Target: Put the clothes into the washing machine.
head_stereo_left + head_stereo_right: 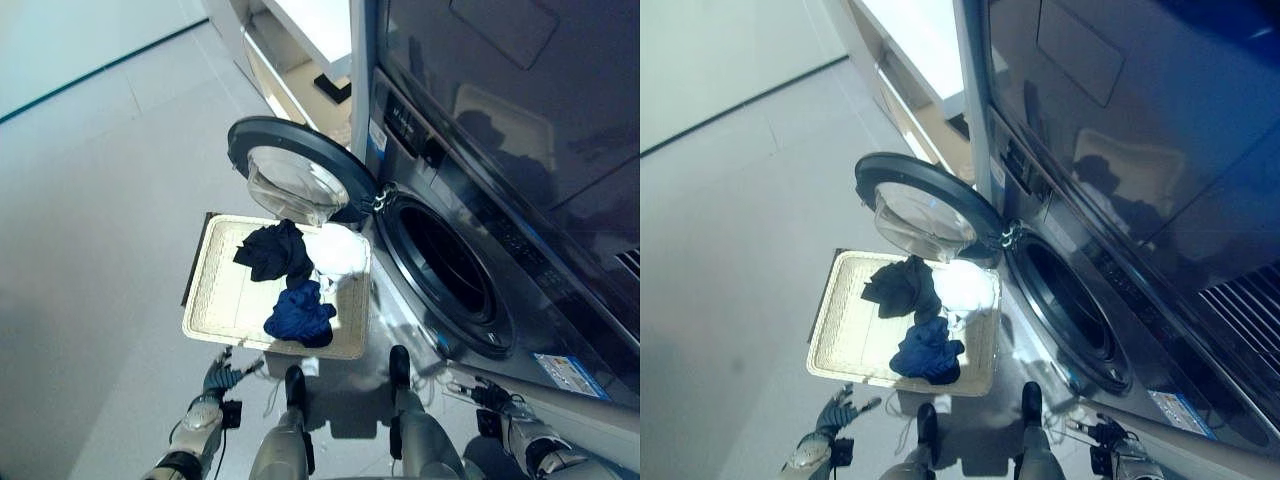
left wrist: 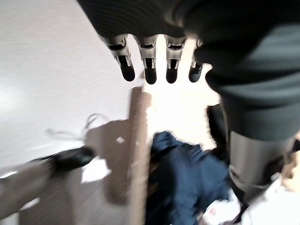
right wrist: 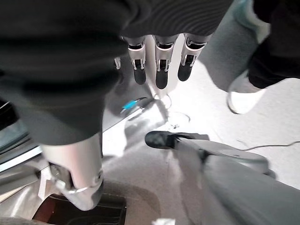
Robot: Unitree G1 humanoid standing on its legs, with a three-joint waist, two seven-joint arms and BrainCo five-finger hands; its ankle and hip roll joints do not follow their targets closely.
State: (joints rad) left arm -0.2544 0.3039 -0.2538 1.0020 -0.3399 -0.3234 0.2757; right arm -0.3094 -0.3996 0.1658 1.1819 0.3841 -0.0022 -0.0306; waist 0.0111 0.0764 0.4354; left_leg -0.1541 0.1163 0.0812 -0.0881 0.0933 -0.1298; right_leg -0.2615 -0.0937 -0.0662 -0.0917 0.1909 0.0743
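A cream tray (image 1: 220, 300) sits on a low stand in front of the washing machine (image 1: 470, 200). On it are a black garment (image 1: 272, 250), a white garment (image 1: 336, 250) and a dark blue garment (image 1: 300, 314), the blue one also showing in the left wrist view (image 2: 187, 183). The machine's round door (image 1: 290, 172) stands swung open over the tray's far edge, and the drum opening (image 1: 447, 262) is dark. My left hand (image 1: 218, 377) hangs open just short of the tray's near edge, holding nothing. My right hand (image 1: 488, 394) is low beside the machine's front, fingers (image 3: 160, 65) straight and empty.
A white shelf unit (image 1: 300, 50) stands behind the machine at the far side. Bare grey floor (image 1: 90, 220) stretches to the left of the tray. A person's white shoe (image 3: 243, 96) shows in the right wrist view.
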